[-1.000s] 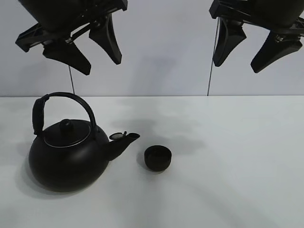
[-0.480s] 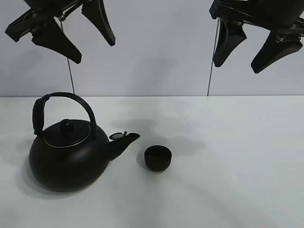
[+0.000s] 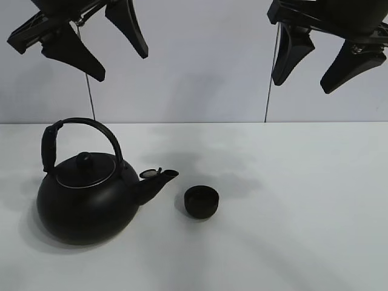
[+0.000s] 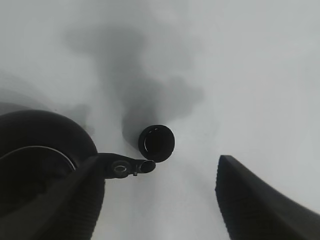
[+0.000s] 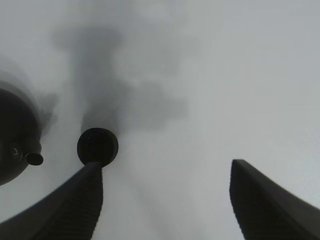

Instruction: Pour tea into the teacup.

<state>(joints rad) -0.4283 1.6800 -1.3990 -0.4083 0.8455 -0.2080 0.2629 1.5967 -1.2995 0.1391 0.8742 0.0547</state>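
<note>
Pouring not yet begun: both grippers, left (image 3: 94, 45) and right (image 3: 327, 60), hang spread and empty above the round black kettle (image 3: 85, 203) and small matte black teacup (image 3: 201, 202).

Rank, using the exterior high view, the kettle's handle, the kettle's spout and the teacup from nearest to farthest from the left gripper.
1. Kettle's handle: below the left gripper, on the left.
2. Kettle's spout: lower, pointing right toward the cup.
3. Teacup: farthest, right of the spout, near the table's middle.
</note>
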